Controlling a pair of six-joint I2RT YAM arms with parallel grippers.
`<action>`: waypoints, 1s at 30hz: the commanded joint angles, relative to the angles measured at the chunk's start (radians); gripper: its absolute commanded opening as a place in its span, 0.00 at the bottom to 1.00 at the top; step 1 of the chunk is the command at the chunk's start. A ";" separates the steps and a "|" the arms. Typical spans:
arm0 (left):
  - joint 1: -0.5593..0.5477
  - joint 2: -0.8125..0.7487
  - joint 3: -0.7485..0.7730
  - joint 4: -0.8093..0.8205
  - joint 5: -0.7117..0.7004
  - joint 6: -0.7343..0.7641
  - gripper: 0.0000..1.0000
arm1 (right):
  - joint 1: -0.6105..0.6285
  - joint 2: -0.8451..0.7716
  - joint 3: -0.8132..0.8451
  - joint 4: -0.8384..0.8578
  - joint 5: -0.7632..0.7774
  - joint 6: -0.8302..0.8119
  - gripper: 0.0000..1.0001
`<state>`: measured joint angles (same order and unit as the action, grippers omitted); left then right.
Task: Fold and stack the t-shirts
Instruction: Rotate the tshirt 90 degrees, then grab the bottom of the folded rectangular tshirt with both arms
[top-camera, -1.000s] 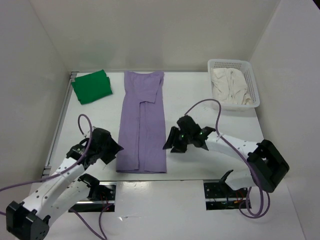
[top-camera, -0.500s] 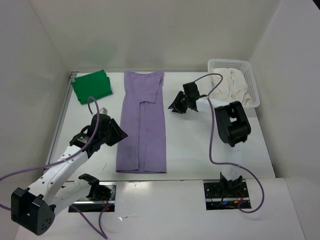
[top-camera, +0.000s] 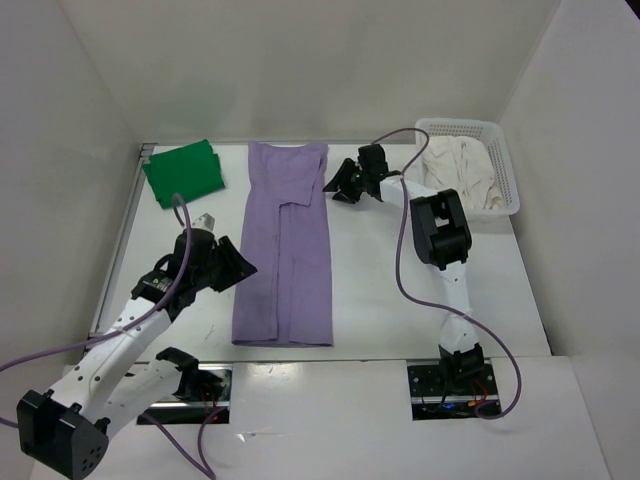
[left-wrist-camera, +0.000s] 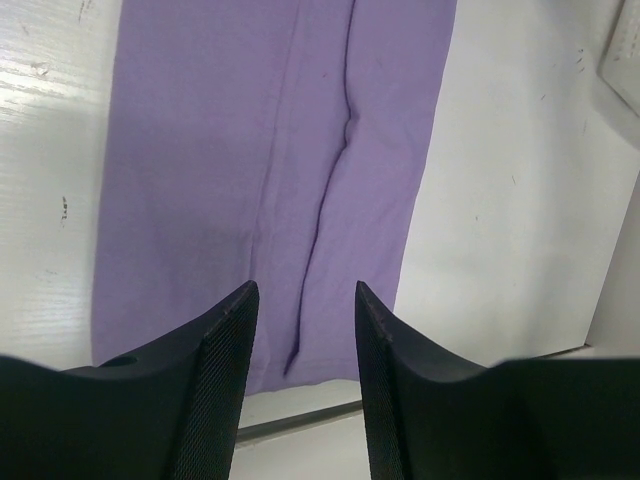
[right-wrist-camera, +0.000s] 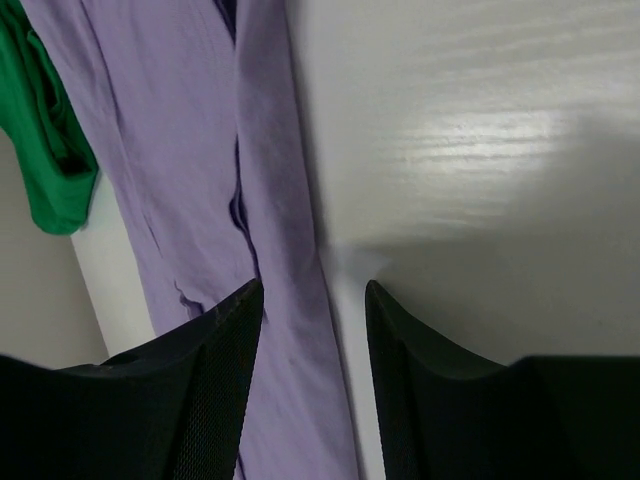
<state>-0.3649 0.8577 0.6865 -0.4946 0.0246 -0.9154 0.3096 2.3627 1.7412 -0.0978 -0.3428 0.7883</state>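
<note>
We find the lavender shirt (top-camera: 285, 245) lying flat on the worktop (top-camera: 390, 290) as a narrow strip with its sides already turned in. Its long axis runs from 12 o'clock to 6 o'clock in the overhead view. The green shirt (top-camera: 183, 173) sits folded at the far left corner, well apart from the strip. The cream shirt (top-camera: 458, 172) lies crumpled in the basket (top-camera: 507, 175) at the far right. The left tool (top-camera: 240, 268) stands at the strip's left edge, below its middle, so the cloth lies at 3 o'clock from it. Its fingers are apart and hold nothing, and the wrist view shows purple cloth beyond the gap (left-wrist-camera: 303, 292). The right tool (top-camera: 333, 188) stands just beside the strip's right edge near the far end, so the cloth lies at 9 o'clock from it. Its fingers are likewise apart and empty, and its gap (right-wrist-camera: 313, 288) looks out on that edge and bare worktop. We judge that the step in hand is drawing the strip to the right by its right edge. The right tool is the nearer to the 12 o'clock end and the left tool the nearer to the 6 o'clock end. Neither tool has cloth between its fingers yet.
</note>
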 joint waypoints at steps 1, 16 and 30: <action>0.006 -0.008 -0.008 0.028 0.009 0.009 0.51 | 0.016 0.079 0.064 -0.040 -0.015 -0.031 0.52; 0.006 0.047 -0.018 0.048 -0.020 0.000 0.51 | -0.016 0.188 0.268 -0.186 0.014 -0.060 0.00; 0.006 0.153 -0.047 0.011 0.012 0.023 0.55 | -0.162 0.147 0.357 -0.309 0.001 -0.158 0.37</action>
<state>-0.3641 0.9867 0.6403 -0.4900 0.0273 -0.9123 0.1688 2.5282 2.0655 -0.3309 -0.3752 0.6849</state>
